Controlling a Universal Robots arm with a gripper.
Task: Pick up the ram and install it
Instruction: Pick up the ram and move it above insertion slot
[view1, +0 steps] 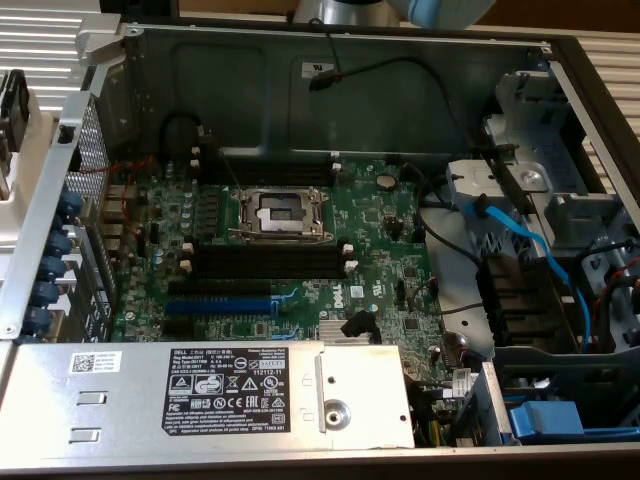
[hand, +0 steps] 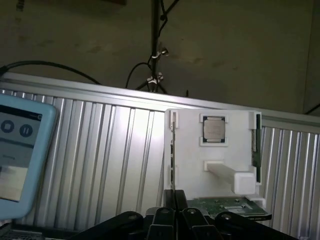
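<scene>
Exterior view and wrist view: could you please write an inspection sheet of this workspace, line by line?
surface: ribbed metal table; open computer case with motherboard.
job's things: ram upright at the side of the white holder; black slots empty.
clutter: processor chip in the holder; light blue tablet.
grippers: one gripper faces the holder; nothing seen in it.
cables: blue cable and black cable in the case.
surroundings: plain wall, stand with cables.
</scene>
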